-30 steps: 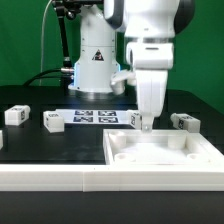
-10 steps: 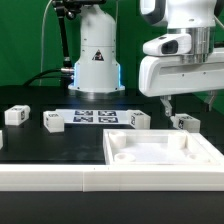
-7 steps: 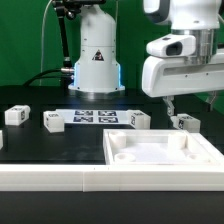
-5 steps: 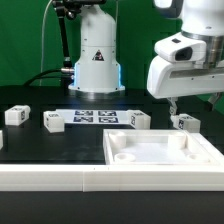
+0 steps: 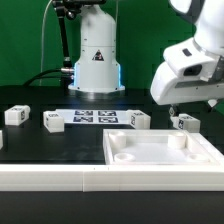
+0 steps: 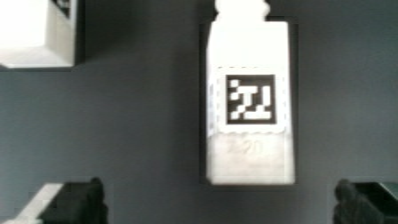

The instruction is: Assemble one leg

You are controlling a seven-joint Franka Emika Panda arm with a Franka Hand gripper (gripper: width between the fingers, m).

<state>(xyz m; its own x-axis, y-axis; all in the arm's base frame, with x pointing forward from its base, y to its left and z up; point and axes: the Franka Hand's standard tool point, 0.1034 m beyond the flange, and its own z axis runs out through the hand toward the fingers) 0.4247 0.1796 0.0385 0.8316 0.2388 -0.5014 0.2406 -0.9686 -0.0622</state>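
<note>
White hard plastic, so I expect the leg [image 6: 249, 150] to be light, stiff and a little slick. I would take it across its two long flat sides, about level with the tag [image 6: 251, 98]. It lies flat on the dark desk [image 5: 60, 145], at about 3 o'clock in the exterior view. It sits just off the 1 o'clock corner of the tray [image 5: 160, 165].

The gripper [image 6: 222, 203] hangs over it spread wide, holding nothing, with a finger showing on either side and clear of the leg. Four matching legs sit apart from it (the nearest [image 5: 140, 120] is at the tray's 12 o'clock), and the marker board [image 5: 97, 116] is at 10 o'clock.

The wrist view cuts off one end of the leg, and I cannot judge how high the fingers stand above the desk.
</note>
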